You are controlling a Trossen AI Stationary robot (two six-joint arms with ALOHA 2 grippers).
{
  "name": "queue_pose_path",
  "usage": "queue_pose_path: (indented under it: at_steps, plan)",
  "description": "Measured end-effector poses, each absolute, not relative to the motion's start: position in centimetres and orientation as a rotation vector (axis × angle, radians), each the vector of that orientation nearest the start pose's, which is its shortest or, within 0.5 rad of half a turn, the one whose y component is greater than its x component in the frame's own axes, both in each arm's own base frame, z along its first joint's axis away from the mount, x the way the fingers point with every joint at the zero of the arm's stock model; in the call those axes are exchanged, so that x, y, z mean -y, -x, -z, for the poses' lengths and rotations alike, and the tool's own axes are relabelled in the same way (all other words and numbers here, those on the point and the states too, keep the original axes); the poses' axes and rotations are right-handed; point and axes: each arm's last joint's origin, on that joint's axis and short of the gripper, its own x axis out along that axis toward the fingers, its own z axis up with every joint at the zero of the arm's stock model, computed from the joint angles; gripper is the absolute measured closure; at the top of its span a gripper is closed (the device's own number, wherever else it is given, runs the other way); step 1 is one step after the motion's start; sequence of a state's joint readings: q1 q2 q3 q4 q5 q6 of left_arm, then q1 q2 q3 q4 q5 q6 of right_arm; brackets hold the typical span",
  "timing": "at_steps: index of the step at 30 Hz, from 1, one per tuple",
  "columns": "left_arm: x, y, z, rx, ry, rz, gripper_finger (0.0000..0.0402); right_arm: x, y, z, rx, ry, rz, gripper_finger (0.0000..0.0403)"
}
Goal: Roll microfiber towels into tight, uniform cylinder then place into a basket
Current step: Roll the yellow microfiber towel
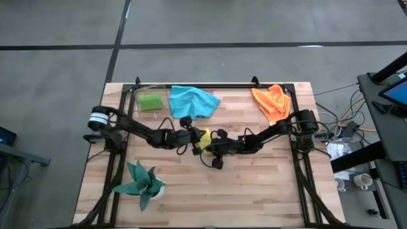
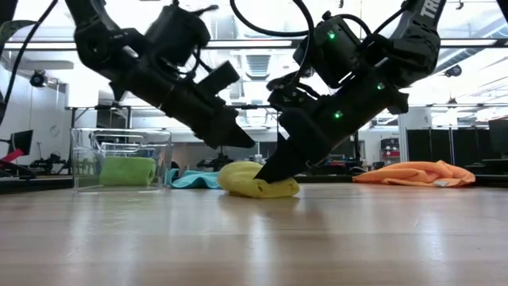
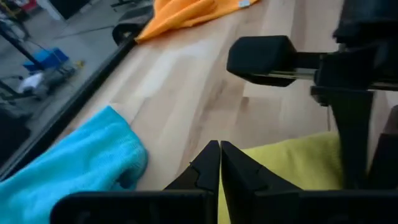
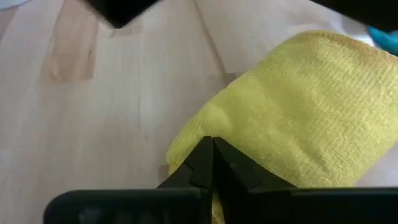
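A yellow towel (image 1: pixel 203 137), loosely rolled, lies on the wooden table at its middle (image 2: pixel 255 181). My left gripper (image 2: pixel 242 140) is shut and hangs just above the roll's left part, clear of it; the left wrist view shows the yellow cloth (image 3: pixel 292 165) under its tips (image 3: pixel 219 149). My right gripper (image 2: pixel 268 176) is shut, with its tips down on the roll. A blue towel (image 1: pixel 193 100) and an orange towel (image 1: pixel 272 100) lie spread at the far edge. A lime green rolled towel (image 2: pixel 127 171) lies inside the clear basket (image 2: pixel 83 155). My right gripper rests its shut fingertips (image 4: pixel 211 146) on the yellow roll's near end (image 4: pixel 193 140). It comes slanting down from the table's right. The roll lies flat on the table under the tips. Whether any cloth is caught between the fingers, I cannot tell.
A black metal frame (image 1: pixel 210 85) runs along the table's far edge and both sides. A dark teal plant in a white pot (image 1: pixel 143 184) stands near the front left. Bare wood (image 1: pixel 254 184) lies in front of the arms.
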State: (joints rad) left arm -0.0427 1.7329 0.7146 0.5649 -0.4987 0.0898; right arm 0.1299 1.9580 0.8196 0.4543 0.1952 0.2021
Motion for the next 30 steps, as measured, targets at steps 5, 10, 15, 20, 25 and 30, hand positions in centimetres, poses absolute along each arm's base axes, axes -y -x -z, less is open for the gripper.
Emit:
queue_pose_path:
  at_steps: [5, 10, 15, 20, 25, 30]
  plan:
    - [-1.7, -33.2, -14.1, -0.530, -0.168, -0.344, 0.0402, -3.9, -34.7, -8.9, -0.708, -0.034, 0.098, 0.0394]
    - [-2.0, -33.4, -12.4, -0.589, -0.166, -0.325, 0.0402, -3.8, -34.4, -9.1, -0.742, 0.005, 0.070, 0.0394]
    - [-1.9, -33.0, -10.9, -0.660, -0.141, -0.326, 0.0402, -3.8, -33.7, -9.9, -0.800, 0.055, 0.019, 0.0394]
    - [-1.6, -32.4, -10.3, -0.688, -0.073, -0.344, 0.0402, -3.6, -32.8, -10.7, -0.882, 0.109, 0.002, 0.0394]
    - [-0.9, -32.2, -10.1, -0.683, -0.016, -0.362, 0.0402, -3.0, -32.3, -11.0, -0.932, 0.119, 0.005, 0.0394]
    - [0.0, -32.2, -10.2, -0.687, -0.022, -0.345, 0.0402, -3.0, -32.3, -11.2, -0.937, 0.138, -0.034, 0.0394]
